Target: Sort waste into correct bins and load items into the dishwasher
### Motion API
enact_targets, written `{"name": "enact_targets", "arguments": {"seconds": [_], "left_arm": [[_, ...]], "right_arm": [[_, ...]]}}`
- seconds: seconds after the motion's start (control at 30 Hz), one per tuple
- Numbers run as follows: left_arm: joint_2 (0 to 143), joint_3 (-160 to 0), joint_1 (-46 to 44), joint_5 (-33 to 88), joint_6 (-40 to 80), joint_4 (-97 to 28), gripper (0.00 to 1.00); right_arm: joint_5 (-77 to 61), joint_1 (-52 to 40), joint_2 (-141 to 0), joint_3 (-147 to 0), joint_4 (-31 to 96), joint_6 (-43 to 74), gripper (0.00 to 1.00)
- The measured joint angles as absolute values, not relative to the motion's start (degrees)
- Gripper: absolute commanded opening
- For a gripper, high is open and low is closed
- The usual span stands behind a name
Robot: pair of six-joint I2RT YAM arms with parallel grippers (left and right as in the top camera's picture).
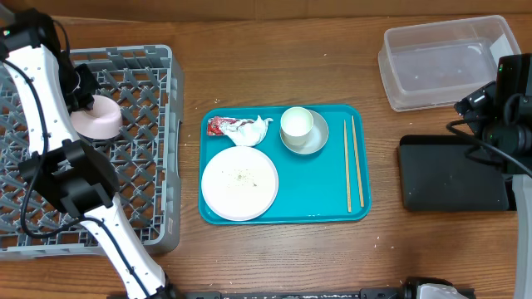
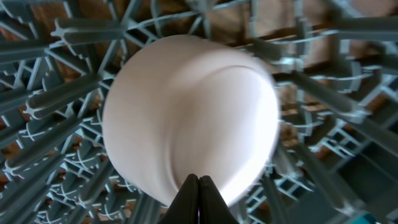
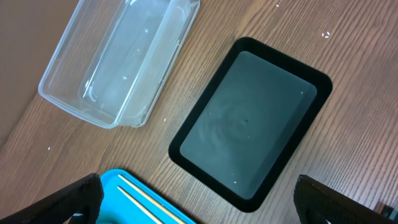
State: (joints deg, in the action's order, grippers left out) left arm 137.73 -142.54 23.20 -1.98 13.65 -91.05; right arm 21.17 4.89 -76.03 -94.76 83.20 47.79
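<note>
Overhead landmark: teal tray (image 1: 316, 187), on the wooden table (image 1: 274, 257).
Dish rack (image 1: 145, 100): left of the teal tray; a round white dish (image 1: 96, 118) lies upturned in it.
Left gripper (image 2: 198, 196): over that dish, jaws clenched tip to tip, nothing seen between them.
Right gripper (image 3: 196, 190): right of the teal tray, jaws released wide, holding nothing.
On the teal tray: red wrapper (image 1: 218, 125), tissue (image 1: 252, 130), large plate (image 1: 239, 189) with crumbs (image 1: 243, 175), cup (image 1: 296, 123) in a pale grey bowl (image 1: 309, 143), chopsticks (image 1: 355, 162).
Right of the teal tray: clear tub (image 1: 445, 62), black tray (image 1: 453, 173).
</note>
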Motion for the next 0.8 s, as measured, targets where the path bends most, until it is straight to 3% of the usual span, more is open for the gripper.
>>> {"name": "enact_targets", "arguments": {"seconds": [0.43, 0.67, 0.8], "left_arm": [[140.53, -142.54, 30.46, -3.42, 19.59, -96.55, 0.04], [137.01, -142.15, 37.78, 8.56, 19.46, -96.09, 0.04], [130.08, -142.12, 36.97, 17.80, 17.41, -94.11, 0.04]], "right_arm": [[21.17, 4.91, -76.03, -94.76, 83.20, 47.79, 1.00], [21.17, 4.89, -76.03, -94.76, 83.20, 47.77, 1.00], [21.15, 4.91, -76.03, -94.76, 83.22, 47.81, 1.00]]}}
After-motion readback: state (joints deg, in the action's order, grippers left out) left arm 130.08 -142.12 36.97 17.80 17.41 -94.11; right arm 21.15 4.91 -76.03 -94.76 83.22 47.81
